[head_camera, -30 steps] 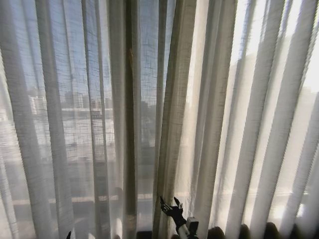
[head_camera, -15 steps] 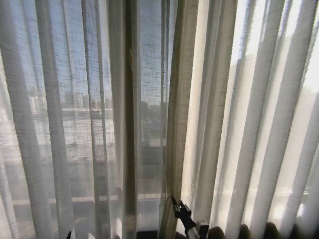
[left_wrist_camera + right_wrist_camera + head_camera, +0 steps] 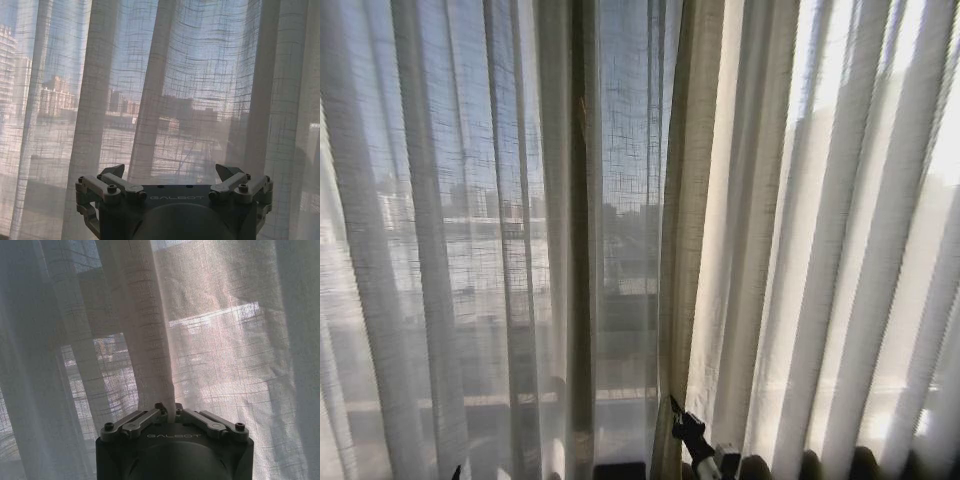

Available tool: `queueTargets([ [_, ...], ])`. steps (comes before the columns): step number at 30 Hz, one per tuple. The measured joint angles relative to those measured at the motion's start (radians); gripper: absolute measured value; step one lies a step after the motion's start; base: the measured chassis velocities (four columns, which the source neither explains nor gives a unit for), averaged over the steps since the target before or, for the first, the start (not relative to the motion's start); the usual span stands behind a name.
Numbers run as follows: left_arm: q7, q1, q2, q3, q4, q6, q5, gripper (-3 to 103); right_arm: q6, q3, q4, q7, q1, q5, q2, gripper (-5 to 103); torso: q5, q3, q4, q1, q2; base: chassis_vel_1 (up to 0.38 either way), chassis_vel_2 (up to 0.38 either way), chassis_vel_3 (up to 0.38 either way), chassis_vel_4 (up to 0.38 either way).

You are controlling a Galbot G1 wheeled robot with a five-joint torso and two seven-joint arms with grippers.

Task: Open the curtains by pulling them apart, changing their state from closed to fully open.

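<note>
The right pincer (image 3: 169, 412) pinches a pleat of the curtains (image 3: 145, 330) low down; the left pincer (image 3: 174, 181) hangs wide open just before the fabric.

You can't see the right gripper's (image 3: 168, 410) fingertips; curtain (image 3: 145, 340) folds bury them. The frame's lower edge cuts off the left gripper's (image 3: 172, 175) body.

Sheer off-white woven curtains (image 3: 470, 250) hang in long vertical pleats, running past the head view's upper and lower edges. What they hang from cannot be told. Through the weave is a dark upright metal window frame bar (image 3: 581, 300) and, low down, a pale horizontal ledge (image 3: 620, 394) — whether anything rests on it cannot be told. The right pincer (image 3: 167, 410) pinches one beige hemmed fold.
</note>
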Motion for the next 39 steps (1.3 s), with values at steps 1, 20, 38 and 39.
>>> queueTargets([
  [1, 0.0, 0.0, -0.001, 0.0, 0.002, -0.002, 0.0, 100, 0.0, 0.008, 0.001, 0.0, -0.001, 0.001, -0.002, 0, 0.0001, 0.0, 0.0, 0.0, 0.0, 0.0, 0.0, 0.0, 0.0],
  [20, 0.006, -0.001, -0.008, -0.004, 0.022, -0.023, -0.016, 100, 0.04, 0.194, -0.078, 0.025, 0.037, -0.04, -0.049, 0, 0.0001, 0.0, 0.0, 0.0, 0.0, 0.0, 0.0, 0.0, 0.0],
  [38, 0.014, 0.002, -0.005, -0.004, 0.024, -0.035, -0.024, 100, 0.08, 0.272, -0.058, -0.008, -0.036, -0.084, -0.052, 0, -0.0001, 0.0, -0.0001, 0.0, 0.0, 0.0, 0.0, 0.0, 0.0],
  [39, 0.014, 0.001, -0.005, -0.003, 0.024, -0.035, -0.023, 100, 0.092, 0.258, -0.047, -0.034, -0.052, -0.081, -0.046, 0, 0.0, 0.0, 0.0, 0.0, 0.0, 0.0, 0.0, 0.0, 0.0],
])
